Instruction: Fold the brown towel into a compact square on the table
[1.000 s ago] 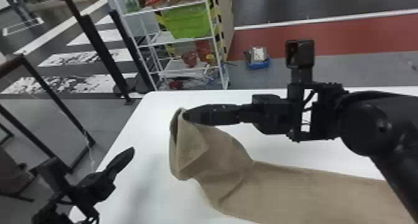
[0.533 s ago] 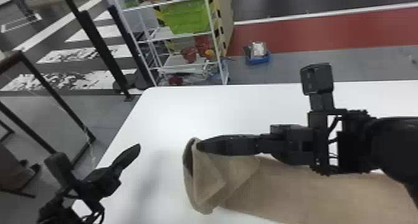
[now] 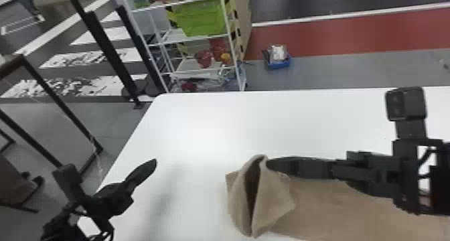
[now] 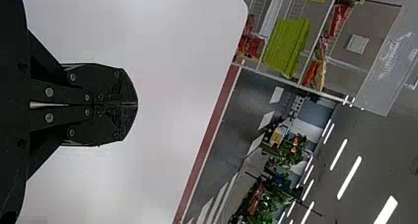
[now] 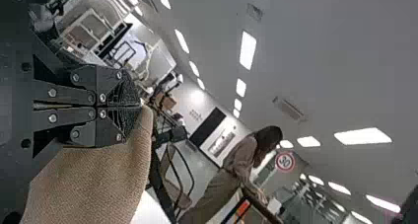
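One brown towel (image 3: 334,207) lies on one white table (image 3: 201,130), one end pinched between the two fingers of the right gripper (image 3: 270,164). Over the table's left part, the left gripper (image 3: 154,162) has its two fingers together.

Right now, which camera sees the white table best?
The head view: it shows the table with its far edge, one corner and the brown towel on it. The left wrist view has a big white stretch and a corner; the right wrist view, a small piece beside the towel.
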`<state>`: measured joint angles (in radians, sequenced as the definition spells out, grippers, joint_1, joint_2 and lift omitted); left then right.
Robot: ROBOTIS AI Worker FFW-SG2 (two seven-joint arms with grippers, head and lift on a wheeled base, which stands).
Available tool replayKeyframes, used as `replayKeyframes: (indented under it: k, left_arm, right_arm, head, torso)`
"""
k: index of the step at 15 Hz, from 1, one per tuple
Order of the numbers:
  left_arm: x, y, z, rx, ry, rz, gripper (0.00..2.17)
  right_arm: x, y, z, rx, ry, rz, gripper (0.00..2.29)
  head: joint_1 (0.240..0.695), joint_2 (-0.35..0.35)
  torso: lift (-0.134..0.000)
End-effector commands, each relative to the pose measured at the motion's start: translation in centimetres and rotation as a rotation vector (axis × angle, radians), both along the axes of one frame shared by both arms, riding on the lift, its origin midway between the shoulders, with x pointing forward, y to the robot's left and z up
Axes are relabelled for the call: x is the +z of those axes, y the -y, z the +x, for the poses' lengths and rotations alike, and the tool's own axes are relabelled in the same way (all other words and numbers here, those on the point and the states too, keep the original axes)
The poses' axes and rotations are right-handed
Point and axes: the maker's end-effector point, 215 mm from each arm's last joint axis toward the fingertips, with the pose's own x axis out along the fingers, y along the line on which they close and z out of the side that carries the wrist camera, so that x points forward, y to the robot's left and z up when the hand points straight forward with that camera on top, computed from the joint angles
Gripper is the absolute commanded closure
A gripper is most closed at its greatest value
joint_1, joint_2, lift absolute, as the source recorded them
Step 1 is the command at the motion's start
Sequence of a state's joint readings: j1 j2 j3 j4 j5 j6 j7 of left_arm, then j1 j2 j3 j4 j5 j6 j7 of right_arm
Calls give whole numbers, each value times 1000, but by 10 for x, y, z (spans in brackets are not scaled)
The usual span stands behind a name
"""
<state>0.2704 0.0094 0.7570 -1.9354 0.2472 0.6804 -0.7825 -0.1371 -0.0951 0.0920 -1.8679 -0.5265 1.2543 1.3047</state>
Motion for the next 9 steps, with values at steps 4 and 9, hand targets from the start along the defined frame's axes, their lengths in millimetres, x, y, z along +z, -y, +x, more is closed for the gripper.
replayKeyframes:
  k: [4,9]
  left_arm:
    - [-3,17,-10,-44,-45,-42,1605]
    - [3,26,-18,-72,-67,-51,1605]
  right_arm:
    - [-50,98,14,-154,-78,-137,1399]
    - [-126,192,27,-377,-150,-379,1399]
  head:
    - [695,350]
    - [695,350]
  torso:
    - [-124]
    - [-124]
